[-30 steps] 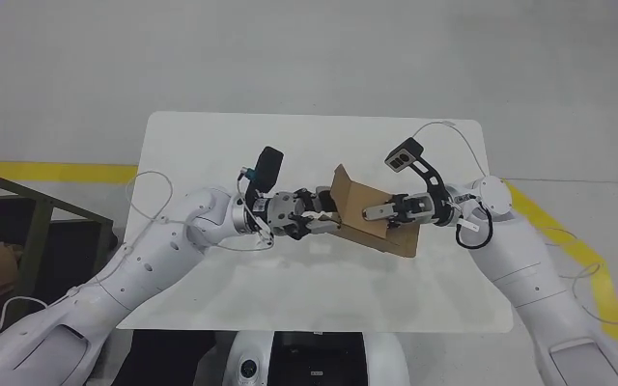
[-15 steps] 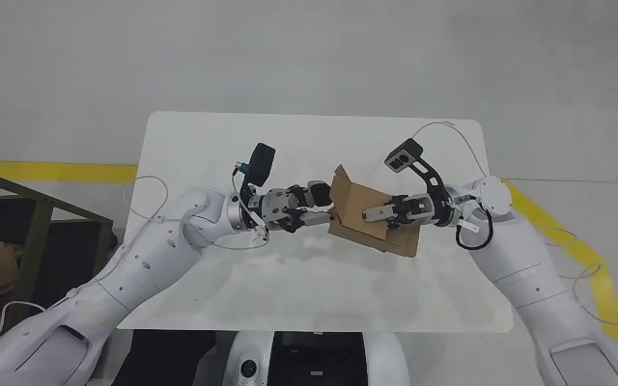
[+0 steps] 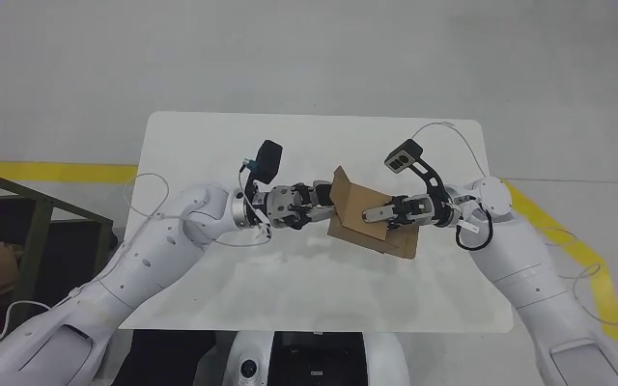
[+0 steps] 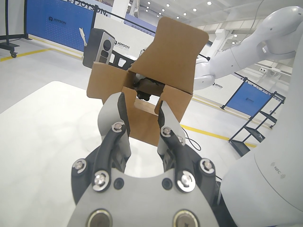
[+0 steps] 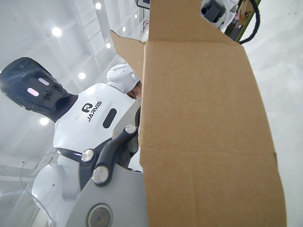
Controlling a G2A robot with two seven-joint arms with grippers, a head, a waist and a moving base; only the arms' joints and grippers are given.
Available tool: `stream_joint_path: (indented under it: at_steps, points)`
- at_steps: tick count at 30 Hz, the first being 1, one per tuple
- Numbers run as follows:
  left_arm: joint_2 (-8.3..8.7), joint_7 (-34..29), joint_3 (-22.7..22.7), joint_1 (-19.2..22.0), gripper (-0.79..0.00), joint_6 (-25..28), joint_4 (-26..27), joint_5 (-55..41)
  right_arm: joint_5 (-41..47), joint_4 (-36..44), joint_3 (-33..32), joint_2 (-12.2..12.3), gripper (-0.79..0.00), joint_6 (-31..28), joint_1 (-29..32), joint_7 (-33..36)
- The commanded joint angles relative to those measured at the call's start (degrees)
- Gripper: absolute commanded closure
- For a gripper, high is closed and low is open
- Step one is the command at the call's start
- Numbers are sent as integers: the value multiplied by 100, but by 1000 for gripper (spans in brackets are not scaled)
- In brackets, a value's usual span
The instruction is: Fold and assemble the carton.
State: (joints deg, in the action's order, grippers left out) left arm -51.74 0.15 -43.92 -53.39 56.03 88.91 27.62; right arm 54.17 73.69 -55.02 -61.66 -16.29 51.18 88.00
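Carton (image 3: 353, 233), one wall clamped in right fingers (image 3: 374, 213), flapped end just before spread left fingers (image 4: 110, 118).

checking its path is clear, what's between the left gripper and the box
Nothing: in the left wrist view the open left gripper is right at the front flaps of the box, with no object in the gap. The top view agrees.

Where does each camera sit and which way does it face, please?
Top view: overhead, looking down at the table; left arm, right arm, right end effector at the carton.
Left wrist view: on the left wrist, facing the carton's open end; open left end effector shows.
Right wrist view: on the right wrist, facing upward along a carton wall; end effector base shows.
Shared: all show the carton.
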Motion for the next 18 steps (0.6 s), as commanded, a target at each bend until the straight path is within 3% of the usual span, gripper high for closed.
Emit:
stream_joint_path:
  at_steps: [1, 18]
  points:
    - [-7, -4, -72, -46, -274, -48, 48, 53, -5, -4, -3, 1, 0, 0, 1, 0]
    - [-18, 72, -687, -539, -252, -429, 618, 917, -7, -7, 0, -11, 0, 0, 9, 0]
